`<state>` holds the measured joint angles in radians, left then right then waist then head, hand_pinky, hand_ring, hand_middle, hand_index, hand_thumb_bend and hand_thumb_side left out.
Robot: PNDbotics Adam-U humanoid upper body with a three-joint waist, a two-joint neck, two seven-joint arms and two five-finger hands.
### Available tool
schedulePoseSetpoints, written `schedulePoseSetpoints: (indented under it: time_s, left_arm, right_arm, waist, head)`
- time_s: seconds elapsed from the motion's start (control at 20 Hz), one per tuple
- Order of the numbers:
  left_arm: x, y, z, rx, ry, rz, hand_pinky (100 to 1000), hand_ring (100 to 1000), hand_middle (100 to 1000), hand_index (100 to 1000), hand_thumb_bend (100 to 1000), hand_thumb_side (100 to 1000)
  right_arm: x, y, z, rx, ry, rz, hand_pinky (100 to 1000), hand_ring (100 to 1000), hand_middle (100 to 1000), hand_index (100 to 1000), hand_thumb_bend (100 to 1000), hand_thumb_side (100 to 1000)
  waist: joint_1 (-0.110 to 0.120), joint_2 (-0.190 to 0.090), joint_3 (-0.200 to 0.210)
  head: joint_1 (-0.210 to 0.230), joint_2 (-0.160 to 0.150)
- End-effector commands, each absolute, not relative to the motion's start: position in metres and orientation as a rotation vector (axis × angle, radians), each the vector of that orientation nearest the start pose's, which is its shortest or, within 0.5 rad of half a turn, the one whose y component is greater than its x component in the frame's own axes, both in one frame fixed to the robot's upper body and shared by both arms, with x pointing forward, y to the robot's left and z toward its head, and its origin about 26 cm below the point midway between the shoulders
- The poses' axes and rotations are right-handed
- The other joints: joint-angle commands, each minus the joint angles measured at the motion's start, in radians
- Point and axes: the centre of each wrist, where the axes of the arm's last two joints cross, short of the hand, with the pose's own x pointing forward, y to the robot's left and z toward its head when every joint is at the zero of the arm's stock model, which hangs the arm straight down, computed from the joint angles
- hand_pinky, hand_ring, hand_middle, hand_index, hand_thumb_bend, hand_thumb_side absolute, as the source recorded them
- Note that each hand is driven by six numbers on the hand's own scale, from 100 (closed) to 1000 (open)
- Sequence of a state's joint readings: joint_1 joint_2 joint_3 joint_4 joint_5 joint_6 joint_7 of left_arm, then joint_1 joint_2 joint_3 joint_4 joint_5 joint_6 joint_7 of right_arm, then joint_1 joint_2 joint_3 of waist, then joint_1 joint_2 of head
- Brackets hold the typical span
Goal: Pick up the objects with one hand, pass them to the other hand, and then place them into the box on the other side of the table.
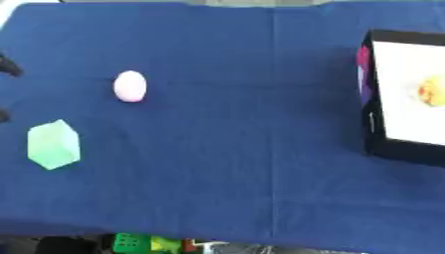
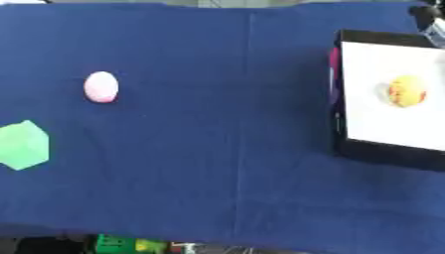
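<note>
A pink egg-shaped object (image 1: pixel 129 86) lies on the blue cloth at the left. A pale green block (image 1: pixel 53 144) sits nearer the front, close to the left edge. The box (image 2: pixel 382 150), with black walls and a white floor, stands at the right edge and holds a yellow object (image 2: pixel 406 91). Only small dark parts of my left hand (image 1: pixel 8 66) show at the left edge of the left eye view, above and apart from the green block. A dark shape at the top right corner of the right eye view seems to be my right hand (image 2: pixel 425 15), beyond the box.
The blue cloth (image 1: pixel 243 149) covers the whole table, with a fold line down its middle. Pink and purple marks (image 1: pixel 363 74) show on the box's left wall. Below the table's front edge lie green and yellow items (image 1: pixel 143 243).
</note>
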<state>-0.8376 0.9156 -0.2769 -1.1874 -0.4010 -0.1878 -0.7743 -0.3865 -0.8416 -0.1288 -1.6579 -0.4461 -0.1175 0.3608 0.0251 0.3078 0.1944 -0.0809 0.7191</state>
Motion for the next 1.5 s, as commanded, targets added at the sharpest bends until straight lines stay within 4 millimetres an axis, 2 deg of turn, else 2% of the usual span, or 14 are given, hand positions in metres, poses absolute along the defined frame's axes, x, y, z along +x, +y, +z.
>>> schedulePoseSetpoints:
  time_s: [0.05, 0.3, 0.35, 0.4, 0.55, 0.7, 1.1, 1.5]
  left_arm:
    - [0.413, 0.374, 0.293, 0.804, -1.148, -1.647, 959, 950, 830, 892, 747, 522]
    - [0.418, 0.353, 0.282, 0.847, -1.096, -1.687, 965, 953, 831, 894, 740, 514]
    - [0.419, 0.35, 0.278, 0.823, -1.087, -1.692, 970, 953, 830, 894, 763, 517]
    - [0.419, 0.348, 0.275, 0.786, -1.08, -1.696, 975, 954, 829, 895, 708, 527]
    - [0.417, 0.343, 0.273, 0.688, -1.075, -1.715, 984, 956, 827, 895, 698, 541]
    - [0.41, 0.335, 0.272, 0.659, -1.057, -1.758, 978, 958, 832, 896, 729, 522]
    - [0.407, 0.316, 0.253, 0.972, -1.059, -1.693, 942, 959, 830, 895, 824, 337]
    - [0.414, 0.309, 0.228, 0.973, -1.023, -1.695, 934, 955, 829, 897, 808, 366]
  right_arm:
    - [0.327, -0.394, 0.272, -0.095, -2.098, 0.774, 1000, 1000, 1000, 1000, 100, 348]
    - [0.331, -0.387, 0.269, -0.065, -2.08, 0.786, 1000, 1000, 1000, 1000, 100, 365]
    - [0.331, -0.386, 0.268, -0.064, -2.074, 0.79, 1000, 1000, 1000, 1000, 100, 367]
    - [0.332, -0.385, 0.267, -0.065, -2.068, 0.794, 1000, 1000, 1000, 1000, 100, 371]
    - [0.333, -0.385, 0.264, -0.069, -2.053, 0.801, 1000, 1000, 1000, 1000, 100, 380]
    - [0.334, -0.383, 0.261, -0.068, -2.04, 0.806, 1000, 1000, 1000, 1000, 100, 389]
    - [0.337, -0.381, 0.252, -0.061, -2.013, 0.808, 1000, 1000, 1000, 1000, 100, 408]
    - [0.338, -0.381, 0.248, -0.068, -1.998, 0.806, 1000, 1000, 1000, 1000, 100, 413]
  waist:
    - [0.002, -0.029, 0.0]
    - [0.003, -0.031, -0.001]
    - [0.003, -0.03, -0.001]
    - [0.003, -0.03, -0.001]
    - [0.002, -0.028, -0.001]
    - [0.003, -0.028, 0.0]
    - [0.002, -0.029, 0.0]
    - [-0.001, -0.028, -0.002]
  head:
    - [-0.013, -0.005]
    - [-0.011, -0.004]
    - [-0.009, -0.003]
    - [-0.008, -0.003]
    - [-0.005, -0.001]
    - [-0.003, 0.001]
    - [0.001, 0.001]
    - [0.007, 0.003]
